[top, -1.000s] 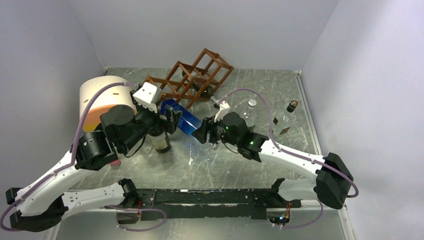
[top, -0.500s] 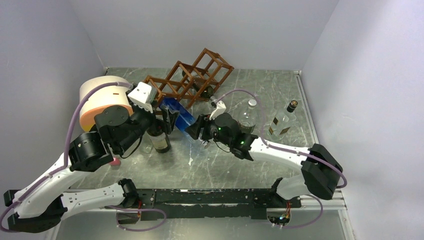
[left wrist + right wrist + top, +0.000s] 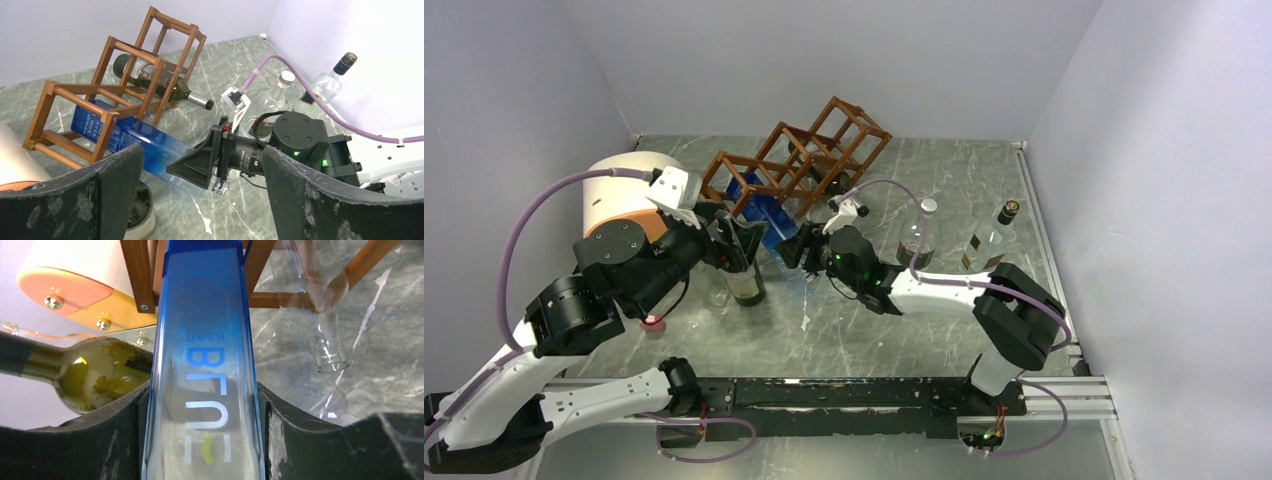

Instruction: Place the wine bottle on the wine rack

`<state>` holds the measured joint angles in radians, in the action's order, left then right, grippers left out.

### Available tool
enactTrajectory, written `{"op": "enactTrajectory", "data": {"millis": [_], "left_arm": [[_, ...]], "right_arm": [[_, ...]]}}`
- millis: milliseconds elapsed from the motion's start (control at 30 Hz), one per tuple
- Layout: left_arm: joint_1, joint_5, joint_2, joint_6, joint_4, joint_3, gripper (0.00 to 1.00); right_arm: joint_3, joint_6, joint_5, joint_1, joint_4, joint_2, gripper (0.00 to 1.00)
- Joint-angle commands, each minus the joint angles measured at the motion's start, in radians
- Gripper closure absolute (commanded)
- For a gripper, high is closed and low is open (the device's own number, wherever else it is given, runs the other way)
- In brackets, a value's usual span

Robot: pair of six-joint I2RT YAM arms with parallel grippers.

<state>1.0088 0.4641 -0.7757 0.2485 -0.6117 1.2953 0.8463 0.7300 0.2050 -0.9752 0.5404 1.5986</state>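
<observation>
**Operator:** What has moved?

**Me:** My right arm has swung left, carrying the blue square-sided glass wine bottle [image 3: 764, 222] toward the reddish-brown wooden lattice wine rack [image 3: 809, 150]. A second ago the bottle lay short of the rack. Its far end now sits inside a bottom cell at the rack's left end. My left arm has drawn back to the left.

**Operator:** Your grippers?

**Me:** My right gripper [image 3: 792, 245] is clamped on the blue bottle's near end. My left gripper [image 3: 737, 238] stands wide, holding nothing, just in front of the rack.

**Operator:** What's around?

**Me:** A dark green glass bottle [image 3: 150, 80] lies in a rack cell above the blue one. A dark upright bottle with a pale label [image 3: 744, 280] stands in front of the rack, under my left gripper. A cream-and-orange cylinder [image 3: 619, 190] sits left of the rack. A white-capped clear bottle [image 3: 919, 235] and a black-capped clear bottle [image 3: 994, 240] stand to the rack's right.

**Operator:** Any writing?

**Me:** Pale letters B, L, U run along the blue glass. I cannot read the smaller word for sure.
</observation>
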Motion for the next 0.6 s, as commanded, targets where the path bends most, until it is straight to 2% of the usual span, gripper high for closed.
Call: {"op": "enactTrajectory", "data": {"millis": [0, 567], "left_arm": [[-0.003, -0.011, 0.003, 0.035, -0.026, 0.02, 0.09], [-0.003, -0.009, 0.018, 0.049, -0.055, 0.025, 0.09]], "right_arm": [[0.097, -0.012, 0.066, 0.008, 0.231, 0.019, 1.0], [0.15, 0.042, 0.064, 0.016, 0.328, 0.16, 1.0]]}}
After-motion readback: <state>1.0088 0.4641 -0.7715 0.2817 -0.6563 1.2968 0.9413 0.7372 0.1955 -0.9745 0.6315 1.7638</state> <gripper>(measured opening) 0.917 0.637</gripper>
